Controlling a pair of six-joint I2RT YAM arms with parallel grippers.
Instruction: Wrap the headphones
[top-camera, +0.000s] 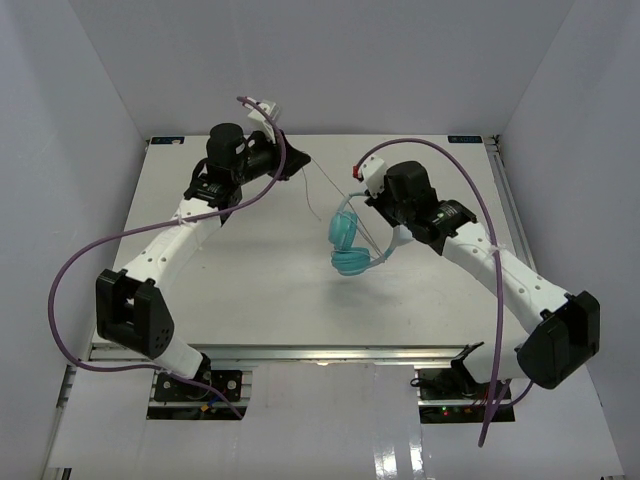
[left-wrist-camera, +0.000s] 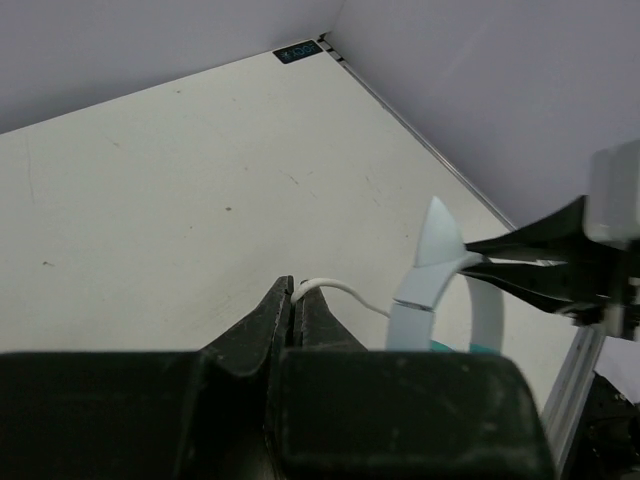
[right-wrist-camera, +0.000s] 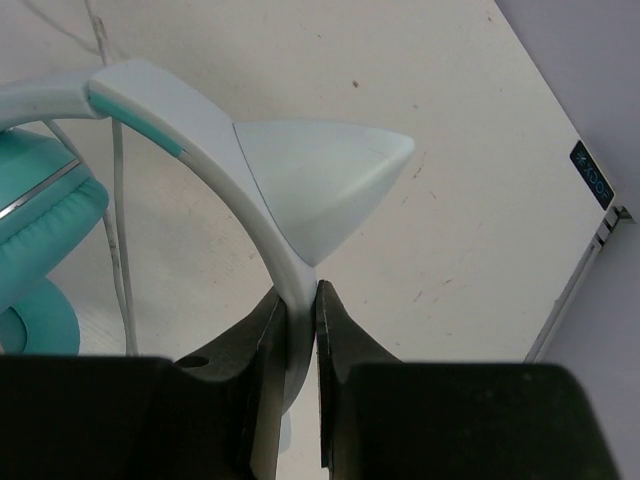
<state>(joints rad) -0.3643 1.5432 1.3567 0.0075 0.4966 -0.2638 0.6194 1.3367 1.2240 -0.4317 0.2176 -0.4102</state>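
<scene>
The headphones (top-camera: 348, 247) have teal earcups (right-wrist-camera: 40, 230) and a pale blue headband (right-wrist-camera: 200, 110) with a pointed ear-shaped piece on it. They are held near the table's middle. My right gripper (top-camera: 378, 210) (right-wrist-camera: 300, 300) is shut on the headband, which runs down between its black fingers. The thin whitish cord (top-camera: 325, 180) stretches left from the headphones to my left gripper (top-camera: 297, 160). In the left wrist view that gripper (left-wrist-camera: 293, 287) is shut on the cord (left-wrist-camera: 340, 290), which curls out of its tips toward the headband (left-wrist-camera: 420, 290).
The white table (top-camera: 250, 270) is walled by pale panels on the left, back and right. A metal rail (top-camera: 505, 200) runs along its right edge. Purple arm cables (top-camera: 70, 290) loop beside both arms.
</scene>
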